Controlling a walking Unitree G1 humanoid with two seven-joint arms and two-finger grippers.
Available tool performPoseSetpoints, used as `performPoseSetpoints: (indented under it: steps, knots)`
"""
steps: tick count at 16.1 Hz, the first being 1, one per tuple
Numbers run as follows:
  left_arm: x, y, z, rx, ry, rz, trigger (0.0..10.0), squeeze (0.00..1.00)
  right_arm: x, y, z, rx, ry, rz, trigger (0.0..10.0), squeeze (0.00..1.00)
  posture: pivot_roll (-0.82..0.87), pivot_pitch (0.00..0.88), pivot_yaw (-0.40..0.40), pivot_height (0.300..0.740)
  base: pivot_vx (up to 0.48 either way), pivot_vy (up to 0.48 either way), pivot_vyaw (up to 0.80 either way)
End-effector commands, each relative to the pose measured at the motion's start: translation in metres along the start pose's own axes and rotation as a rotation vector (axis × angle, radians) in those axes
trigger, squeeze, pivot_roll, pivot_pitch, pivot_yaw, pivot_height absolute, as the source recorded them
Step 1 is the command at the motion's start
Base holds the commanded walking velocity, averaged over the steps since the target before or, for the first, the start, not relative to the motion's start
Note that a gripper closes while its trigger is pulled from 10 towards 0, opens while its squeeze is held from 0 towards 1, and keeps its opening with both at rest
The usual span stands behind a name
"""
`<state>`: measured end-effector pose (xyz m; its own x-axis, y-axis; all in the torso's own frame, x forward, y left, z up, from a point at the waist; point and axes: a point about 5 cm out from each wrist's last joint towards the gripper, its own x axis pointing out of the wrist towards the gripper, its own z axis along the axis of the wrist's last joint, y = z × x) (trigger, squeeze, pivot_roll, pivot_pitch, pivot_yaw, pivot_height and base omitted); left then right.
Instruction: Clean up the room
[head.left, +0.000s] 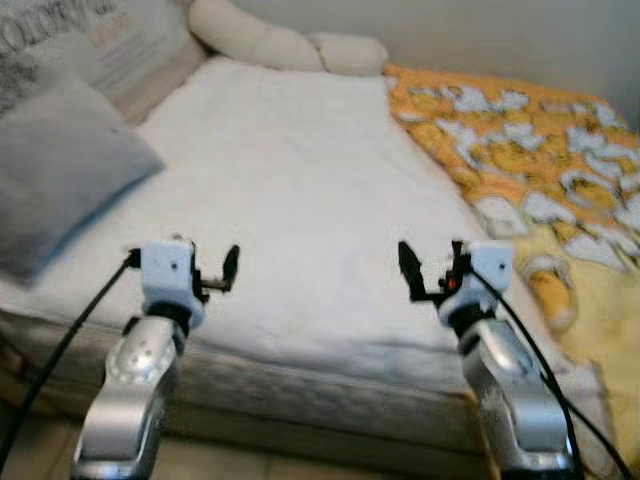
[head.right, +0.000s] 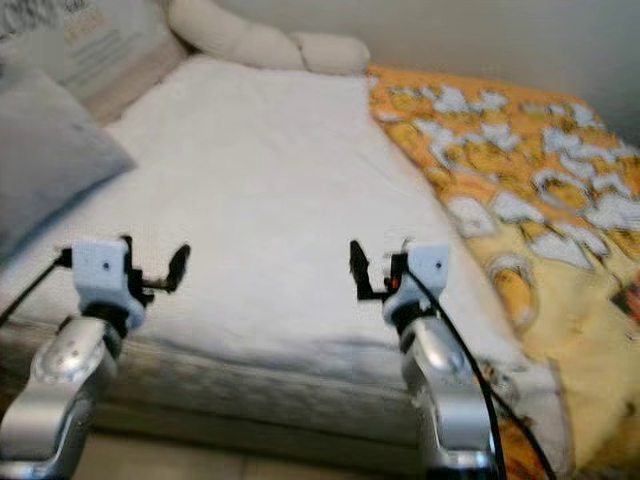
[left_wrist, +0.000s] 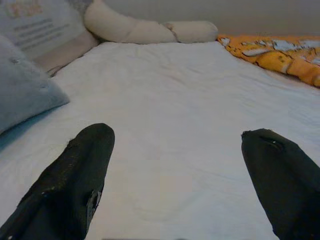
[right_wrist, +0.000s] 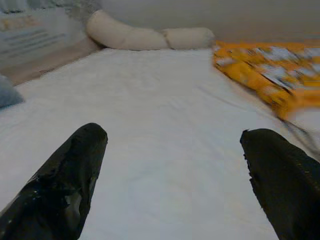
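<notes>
Bed-tidying, approach stage: left gripper (head.left: 228, 268) and right gripper (head.left: 410, 268) held wide and empty over the near edge of the white mattress (head.left: 290, 190); the orange patterned blanket (head.left: 540, 170), spread out at the right, is best gripped at its near edge and drawn leftward.

Sheet (head.left: 300, 190): white cloth, matt, faintly textured, ahead of both grippers. Blanket (head.left: 530, 170): orange printed cloth, soft, beyond right gripper (right_wrist: 172, 170). Pillow (head.left: 60, 170): grey matt fabric, beside left gripper (left_wrist: 175, 170). Fingers (left_wrist: 75, 180): black, matt, slightly rough. Arms (head.left: 135, 380): silver, glossy.
</notes>
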<state>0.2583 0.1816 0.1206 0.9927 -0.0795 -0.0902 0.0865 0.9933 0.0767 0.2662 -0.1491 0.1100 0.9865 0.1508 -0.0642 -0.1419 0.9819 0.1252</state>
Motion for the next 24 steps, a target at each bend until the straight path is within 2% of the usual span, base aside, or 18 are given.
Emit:
performPoseSetpoints:
  steps: [1,10,24]
  knots:
    - [0.0028,-0.0093,0.0032,0.001,-0.009,-0.04,10.0,1.0,0.0001,-0.008,-0.0013,0.002,0.015,-0.033,10.0,1.0,-0.09,0.0,-0.024,0.74,0.0,-0.48,0.0]
    - [0.0034,-0.0114,0.0022,0.026,0.003,-0.05,10.0,1.0,-0.0041,-0.0086,-0.003,-0.006,0.026,-0.014,10.0,1.0,-0.08,0.0,-0.028,0.74,0.0,-0.48,0.0]
    - [0.0047,-0.0127,0.0017,0.041,0.008,-0.073,10.0,1.0,-0.0047,-0.0102,-0.0063,0.001,0.038,-0.021,10.0,1.0,-0.1,0.0,-0.029,0.74,0.0,-0.48,0.74]
